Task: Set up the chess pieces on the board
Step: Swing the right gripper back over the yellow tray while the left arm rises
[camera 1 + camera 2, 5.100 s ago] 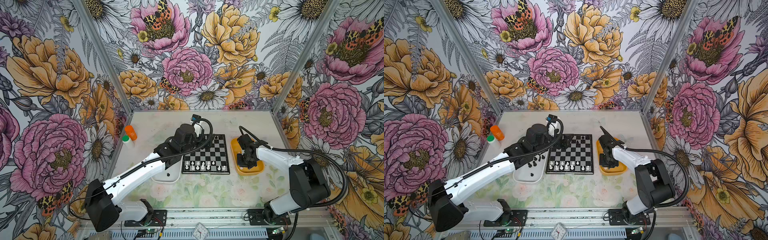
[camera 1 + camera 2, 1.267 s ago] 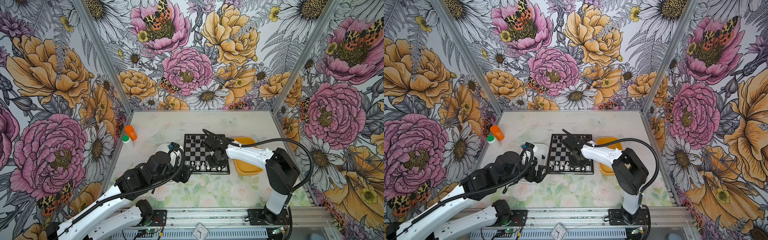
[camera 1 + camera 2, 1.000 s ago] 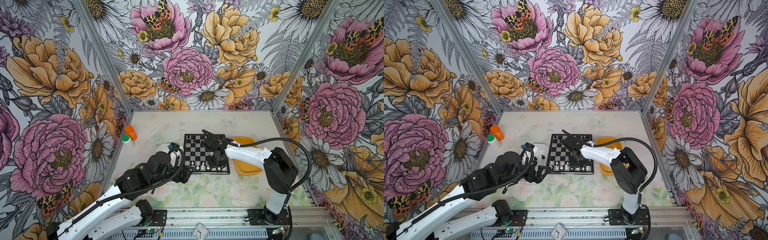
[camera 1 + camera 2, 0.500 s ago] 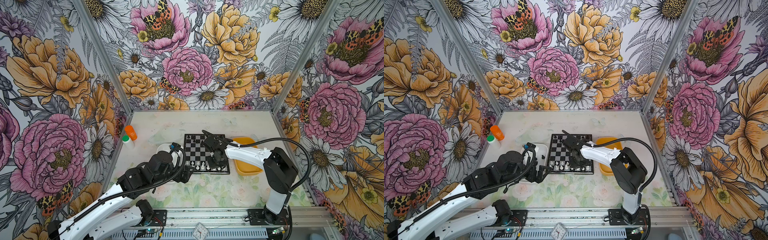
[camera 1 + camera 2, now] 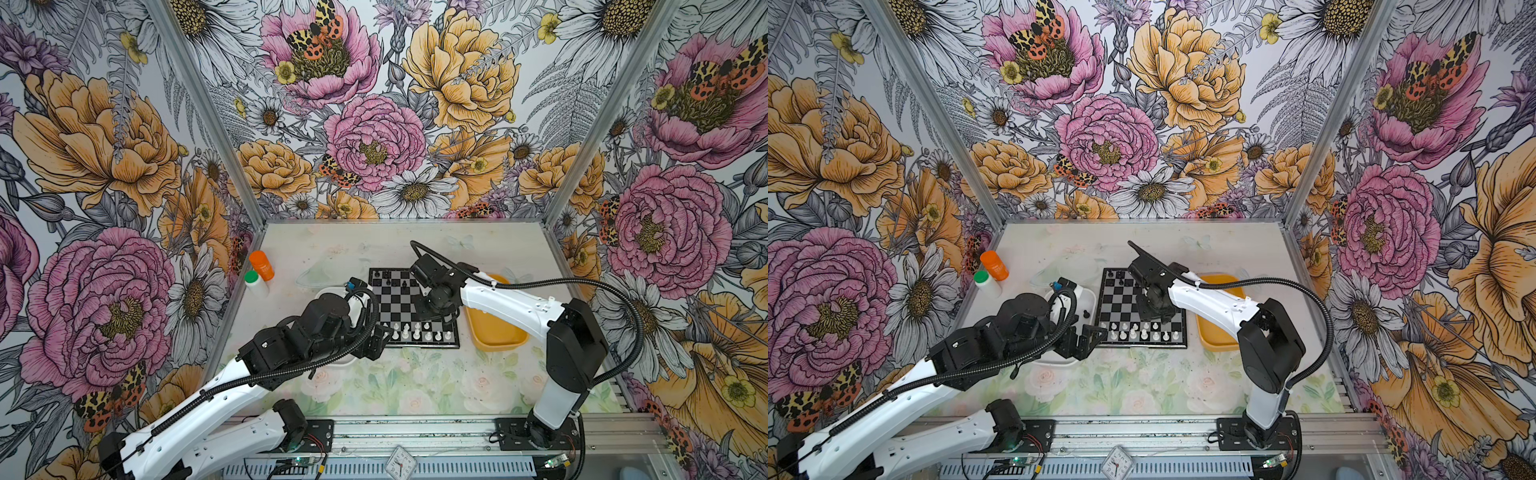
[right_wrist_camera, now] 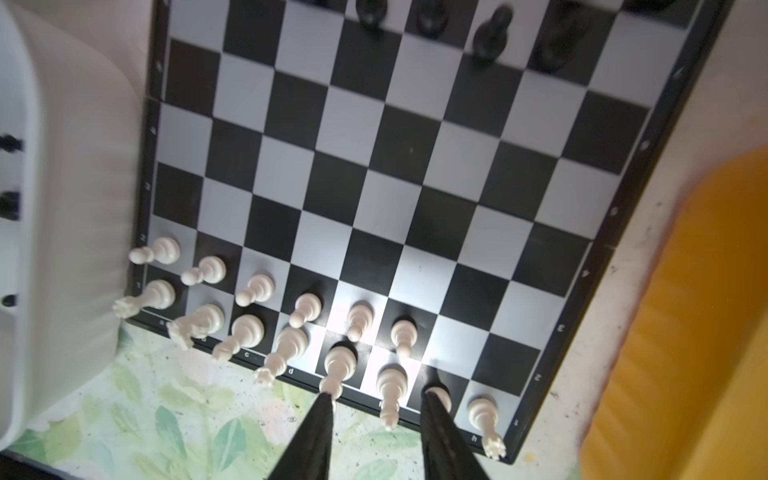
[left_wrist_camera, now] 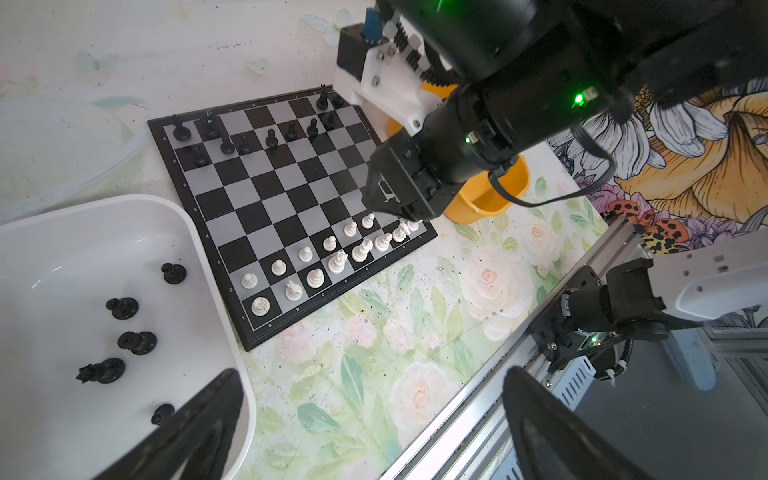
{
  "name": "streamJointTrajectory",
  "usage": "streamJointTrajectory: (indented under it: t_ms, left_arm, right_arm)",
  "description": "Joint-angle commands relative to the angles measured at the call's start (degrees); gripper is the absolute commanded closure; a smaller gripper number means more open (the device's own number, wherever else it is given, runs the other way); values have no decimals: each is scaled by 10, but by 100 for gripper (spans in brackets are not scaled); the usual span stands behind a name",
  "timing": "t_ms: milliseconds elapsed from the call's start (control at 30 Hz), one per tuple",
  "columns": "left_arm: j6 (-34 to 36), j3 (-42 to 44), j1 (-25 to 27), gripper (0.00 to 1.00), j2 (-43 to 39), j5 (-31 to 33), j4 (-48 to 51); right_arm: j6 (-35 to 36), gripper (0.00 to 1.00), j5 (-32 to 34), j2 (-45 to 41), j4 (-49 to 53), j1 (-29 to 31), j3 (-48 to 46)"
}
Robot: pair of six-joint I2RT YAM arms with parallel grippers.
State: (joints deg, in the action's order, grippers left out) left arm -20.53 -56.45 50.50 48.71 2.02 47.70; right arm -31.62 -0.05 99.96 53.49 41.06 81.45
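Notably, the right claw (image 6: pixel 379 394) hung low over the near-right corner of the board (image 5: pixel 399 303), jaws apart, straddling a white piece (image 6: pixel 390 384) standing on the back rank. Its fingers (image 6: pixel 440 424) sat tight against the neighbouring white pieces (image 6: pixel 340 361), so a skewed lift would likely topple one. The left claw (image 7: pixel 372 374) gaped wide over the white tray (image 7: pixel 62 249), where five black pieces (image 7: pixel 122 308) lay loose.

Both top views look steeply down from above the front rail (image 5: pixel 415 434), sharing the whole table (image 5: pixel 415 386). The left wrist camera sees the board (image 7: pixel 266 195) obliquely; the right wrist camera sits close above it, apparently tilted.
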Motion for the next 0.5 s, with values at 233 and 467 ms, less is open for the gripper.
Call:
streamJointTrajectory:
  t_ms: [233, 467]
  left_arm:
    - [100, -80, -66, 1, 141, -66, -89]
    - [142, -177, -70, 1, 300, -120, -162]
  right_arm:
    - [40, 62, 35, -73, 43, -119, -6]
    - [47, 64, 46, -95, 42, -193, -54]
